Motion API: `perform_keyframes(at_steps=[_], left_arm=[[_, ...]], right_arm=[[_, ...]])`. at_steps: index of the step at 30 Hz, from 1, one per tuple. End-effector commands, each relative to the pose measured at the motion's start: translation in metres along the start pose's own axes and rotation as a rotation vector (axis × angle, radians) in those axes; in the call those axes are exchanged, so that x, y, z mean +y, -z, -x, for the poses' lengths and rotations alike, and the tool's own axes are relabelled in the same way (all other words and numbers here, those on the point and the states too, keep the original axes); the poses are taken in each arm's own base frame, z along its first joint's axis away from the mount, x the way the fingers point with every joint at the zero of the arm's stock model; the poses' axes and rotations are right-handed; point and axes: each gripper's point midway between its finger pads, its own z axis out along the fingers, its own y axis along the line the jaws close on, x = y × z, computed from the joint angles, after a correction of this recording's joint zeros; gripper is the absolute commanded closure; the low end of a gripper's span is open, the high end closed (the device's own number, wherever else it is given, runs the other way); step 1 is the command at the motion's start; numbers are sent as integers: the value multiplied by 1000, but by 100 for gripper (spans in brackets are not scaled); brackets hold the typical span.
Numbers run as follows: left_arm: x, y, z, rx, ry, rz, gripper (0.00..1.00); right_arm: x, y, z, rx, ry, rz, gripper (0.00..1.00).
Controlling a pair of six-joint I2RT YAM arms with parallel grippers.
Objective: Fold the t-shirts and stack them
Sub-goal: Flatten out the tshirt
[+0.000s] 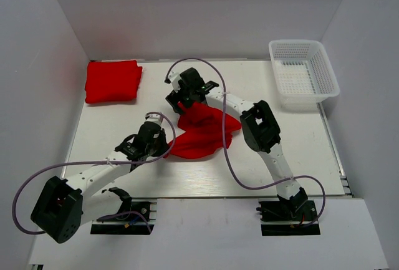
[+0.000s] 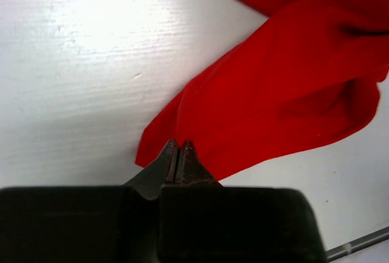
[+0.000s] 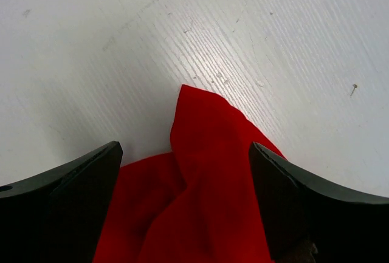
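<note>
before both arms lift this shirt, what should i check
1. left gripper shut at the edge of the crumpled shirt: ok
2. cloth really caught between its fingers: cannot tell
3. right gripper open, with a raised fold of the shirt between its fingers: ok
4. right gripper closed on that fold: not ok
5. folded shirt lying at the far left corner, apart from both arms: ok

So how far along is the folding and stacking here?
Done: a folded t-shirt pile sits at the table's far-left corner. In hand: the left fingers are shut on the crumpled t-shirt edge, and the right fingers are open around another corner. Left: folding it, then stacking it.
</note>
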Motion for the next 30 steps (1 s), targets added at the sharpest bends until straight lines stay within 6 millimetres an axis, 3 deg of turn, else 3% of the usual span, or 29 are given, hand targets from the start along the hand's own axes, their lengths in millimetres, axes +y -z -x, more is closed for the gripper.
perform_keyframes(at_steps=[1, 4, 14, 16, 17, 19, 20, 21, 22, 23, 24, 25, 27, 29, 30], left_arm=[[5, 4, -16, 41, 7, -2, 100], [3, 6, -16, 26, 9, -22, 100], [9, 12, -16, 13, 9, 2, 100], [7, 12, -12, 5, 9, -3, 100], [6, 14, -11, -3, 10, -8, 100], [9, 14, -12, 3, 9, 7, 100], [8, 15, -7, -11, 10, 9, 100], [9, 17, -6, -6, 9, 23, 100], [13, 18, -2, -18, 9, 48, 100], [12, 19, 4, -33, 9, 58, 100], [21, 21, 8, -49, 16, 110, 100], [25, 22, 11, -51, 28, 145, 100], [29, 28, 33, -107, 29, 211, 100], [29, 35, 54, -139, 36, 264, 100], [34, 41, 67, -184, 49, 307, 100]], right_arm=[[-20, -5, 28, -80, 6, -96, 10], [-19, -20, 5, -14, 5, -115, 10], [-36, -50, -29, 36, -47, -214, 10], [-42, -51, -26, 21, -63, -240, 20], [-43, -53, -30, 37, -70, -251, 40], [-47, -51, -25, 19, -92, -268, 66], [-50, -44, -15, 0, -101, -277, 90], [-52, -42, -18, 6, -121, -297, 100], [-57, -38, -17, 0, -128, -322, 100], [-64, -27, -2, -44, -129, -351, 100], [-69, -17, -13, -23, -128, -410, 100], [-75, 1, 21, -135, -125, -442, 100], [-84, 28, 39, -193, -134, -507, 100], [-109, 78, 75, -311, -178, -644, 100], [-115, 89, 81, -335, -191, -670, 100]])
